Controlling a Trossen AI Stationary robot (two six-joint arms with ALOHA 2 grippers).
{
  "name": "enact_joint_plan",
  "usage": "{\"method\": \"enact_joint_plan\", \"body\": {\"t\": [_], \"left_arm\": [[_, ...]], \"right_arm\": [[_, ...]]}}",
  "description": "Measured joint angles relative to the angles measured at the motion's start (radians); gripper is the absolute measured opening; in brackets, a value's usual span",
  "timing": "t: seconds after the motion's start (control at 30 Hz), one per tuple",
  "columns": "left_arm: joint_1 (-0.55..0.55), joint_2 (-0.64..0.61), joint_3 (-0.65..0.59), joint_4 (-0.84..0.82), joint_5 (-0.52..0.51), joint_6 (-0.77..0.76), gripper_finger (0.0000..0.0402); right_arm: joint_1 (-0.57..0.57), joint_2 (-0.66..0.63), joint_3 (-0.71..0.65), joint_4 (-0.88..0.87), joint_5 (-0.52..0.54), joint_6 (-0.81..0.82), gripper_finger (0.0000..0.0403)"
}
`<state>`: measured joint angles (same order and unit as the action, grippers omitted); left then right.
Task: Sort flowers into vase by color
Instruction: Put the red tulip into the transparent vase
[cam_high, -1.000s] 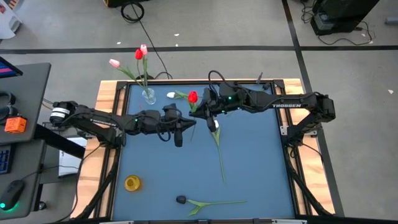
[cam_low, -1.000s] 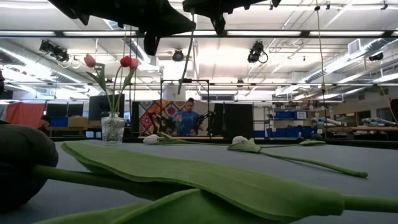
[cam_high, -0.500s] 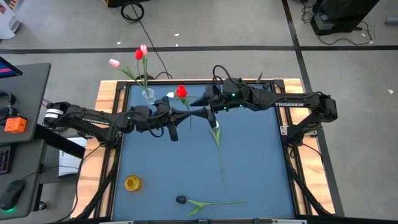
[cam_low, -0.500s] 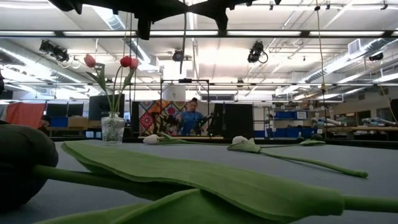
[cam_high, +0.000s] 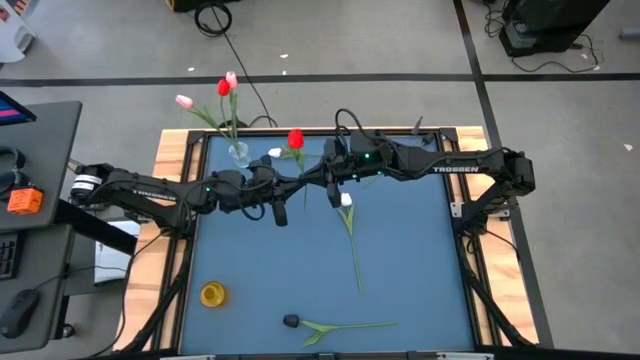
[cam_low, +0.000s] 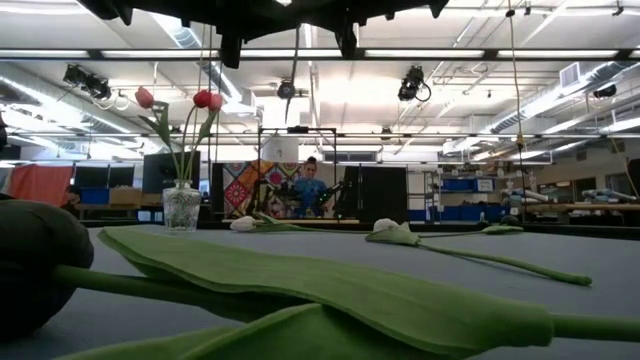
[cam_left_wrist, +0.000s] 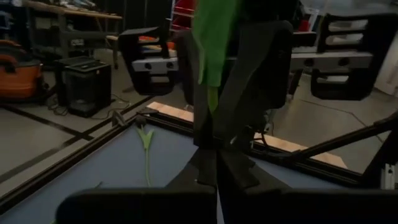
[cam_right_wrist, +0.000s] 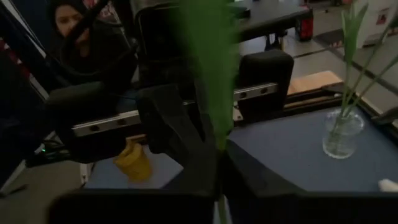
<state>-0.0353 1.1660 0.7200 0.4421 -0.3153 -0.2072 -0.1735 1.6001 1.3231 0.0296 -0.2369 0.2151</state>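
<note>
A red tulip (cam_high: 295, 138) stands upright above the table, its stem running down between my two grippers, which meet tip to tip. My left gripper (cam_high: 296, 184) comes from the table's left and my right gripper (cam_high: 318, 180) from its right. Both are shut on the stem. The tulip's green leaf shows in the left wrist view (cam_left_wrist: 211, 43) and the right wrist view (cam_right_wrist: 211, 68). A glass vase (cam_high: 238, 153) at the far left holds two pink tulips and a red one. A white tulip (cam_high: 347, 201) and a dark-headed one (cam_high: 291, 321) lie flat on the table. My left gripper pinches the red tulip's stem below its leaf (cam_left_wrist: 214, 99) between its two fingers, coming level from the table's left. The fingers hide the place of contact. The tulip stands upright, clear of the table. My right gripper pinches the same stem (cam_right_wrist: 219, 208) between its two fingers, level from the table's right and across the stem. The leaf and head rise above the fingers, and the tulip is lifted clear.
A white tulip head (cam_high: 275, 153) lies beside the vase. A yellow vessel (cam_high: 212, 294) stands at the near left. The dark-headed tulip's broad leaf (cam_low: 300, 290) fills the low view's foreground. A person (cam_low: 307, 190) stands in the room beyond the table.
My left gripper has moved toward the far edge, up to my right gripper's tips. The red tulip has gone with the grippers toward the far left, nearer the glass vase, and stays upright.
</note>
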Motion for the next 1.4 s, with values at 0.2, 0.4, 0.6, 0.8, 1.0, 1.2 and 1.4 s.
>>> {"method": "enact_joint_plan", "body": {"t": [0.2,0.4,0.6,0.8,1.0,1.2,1.4], "left_arm": [[0.0,-0.002,0.001,-0.011,-0.016,-0.012,0.0015],[-0.001,-0.019,0.002,-0.059,-0.084,-0.066,0.0078],[-0.001,-0.129,0.002,-0.275,-0.143,-0.124,0.014],[-0.001,-0.278,0.002,-0.484,-0.157,-0.216,0.0166],[-0.001,-0.375,0.002,-0.648,-0.163,-0.221,0.0167],[-0.001,-0.412,0.002,-0.761,-0.21,-0.207,0.0167],[0.003,-0.44,0.002,-0.897,-0.322,-0.267,0.0167]], "right_arm": [[-0.003,-0.002,0.0,0.003,0.019,-0.015,0.0009],[-0.013,0.001,0.077,-0.057,0.041,-0.078,0.0007],[-0.029,0.002,0.106,-0.073,0.075,-0.081,0.0007],[-0.031,0.002,0.111,-0.107,0.144,-0.098,0.0007],[-0.046,0.052,0.112,-0.019,0.162,-0.082,0.0007],[-0.076,0.119,0.112,0.057,0.162,-0.039,0.0007],[-0.098,0.212,0.164,0.075,0.134,-0.039,0.0007]]}}
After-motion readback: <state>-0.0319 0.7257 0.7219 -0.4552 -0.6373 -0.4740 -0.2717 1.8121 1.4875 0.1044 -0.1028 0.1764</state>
